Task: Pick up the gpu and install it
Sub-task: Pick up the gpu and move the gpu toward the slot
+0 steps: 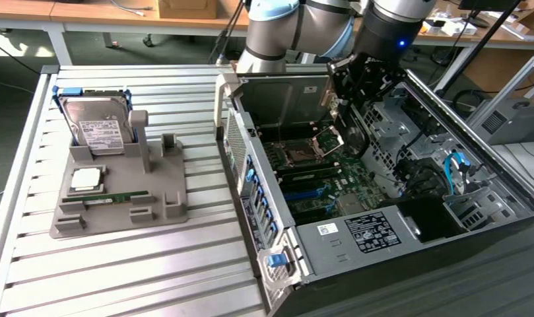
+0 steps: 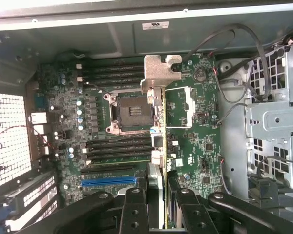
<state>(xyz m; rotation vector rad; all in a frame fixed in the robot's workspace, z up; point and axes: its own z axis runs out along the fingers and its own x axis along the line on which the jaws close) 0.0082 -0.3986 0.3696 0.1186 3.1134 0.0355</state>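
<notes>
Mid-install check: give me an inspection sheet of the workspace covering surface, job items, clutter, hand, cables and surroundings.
Surface: ribbed metal table carrying a grey fixture and an open computer case.
Job's things: gpu held edge-on over the motherboard, silver bracket end away from the hand.
Clutter: hard drive, processor chip and memory stick on the fixture.
Hand: hand inside the case, closed on the gpu.
Cables: blue cable and black cables at the case's drive-bay side, apart from the gpu.
Surroundings: workbenches behind the table.
</notes>
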